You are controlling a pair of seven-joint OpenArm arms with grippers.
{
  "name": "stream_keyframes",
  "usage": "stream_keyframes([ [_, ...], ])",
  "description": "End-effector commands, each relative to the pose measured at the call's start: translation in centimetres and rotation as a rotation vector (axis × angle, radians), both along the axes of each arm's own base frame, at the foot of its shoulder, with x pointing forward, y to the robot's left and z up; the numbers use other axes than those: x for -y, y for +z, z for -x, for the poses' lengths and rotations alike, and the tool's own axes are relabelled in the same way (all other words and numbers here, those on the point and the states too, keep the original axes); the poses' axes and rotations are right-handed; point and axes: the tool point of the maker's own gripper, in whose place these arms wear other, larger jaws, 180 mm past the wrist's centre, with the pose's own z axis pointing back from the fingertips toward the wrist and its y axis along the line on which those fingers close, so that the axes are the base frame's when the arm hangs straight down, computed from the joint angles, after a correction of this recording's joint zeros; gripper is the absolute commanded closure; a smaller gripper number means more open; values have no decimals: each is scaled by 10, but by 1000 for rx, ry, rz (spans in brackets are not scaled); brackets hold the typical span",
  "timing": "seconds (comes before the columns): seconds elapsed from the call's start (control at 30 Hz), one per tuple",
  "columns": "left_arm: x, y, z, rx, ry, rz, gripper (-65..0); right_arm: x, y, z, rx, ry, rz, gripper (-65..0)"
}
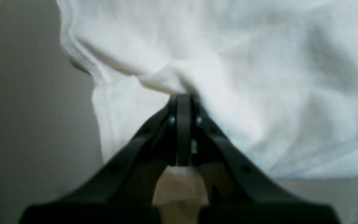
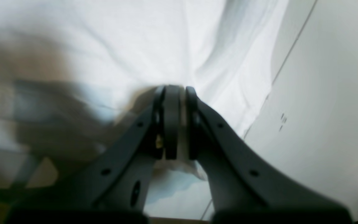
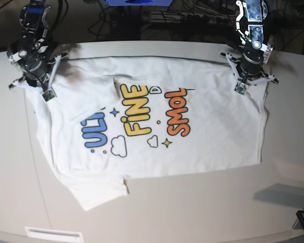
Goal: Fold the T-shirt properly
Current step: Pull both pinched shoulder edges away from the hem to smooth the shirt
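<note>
The left hand (image 1: 183, 99) is pinched together on a bunch of white cloth at the far edge of the T-shirt (image 3: 192, 147); in its wrist view the fabric gathers into a crease right at the tips. The right hand (image 2: 174, 90) is likewise clamped on a fold of the shirt, with a sliver of cloth showing between its fingers (image 2: 171, 124). In the base view both hands sit at the far corners of the garment, the right one near the sleeve end, the left one near the hem end.

The T-shirt lies print-up on the desk (image 3: 202, 212), spread across most of it, one sleeve (image 3: 99, 192) sticking out toward the near edge and a flap folded over beside the lettering.

The risks, as I judge them: each grip looks shallow, so a quick lift could let a corner slip free. Uneven pulling between the two hands would skew the fold. The tucked flap near the left hand may get trapped inside and leave a lump.
</note>
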Motion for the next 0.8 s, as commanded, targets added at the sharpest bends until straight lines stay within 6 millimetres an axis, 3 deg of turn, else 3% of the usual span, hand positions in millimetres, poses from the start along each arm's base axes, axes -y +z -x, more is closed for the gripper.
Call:
stream_keyframes([
  [0.0,-1,7,-2,18,-7,-2,0,14,-10,27,-116,-14,70,-51],
  [0.27,-4,1,16,-22,-7,-12,0,13,-11,37,-130,-12,71,-51],
  [0.77,-12,9,17,-25,-33,-109,0,13,-15,48,-156,-13,73,-51],
])
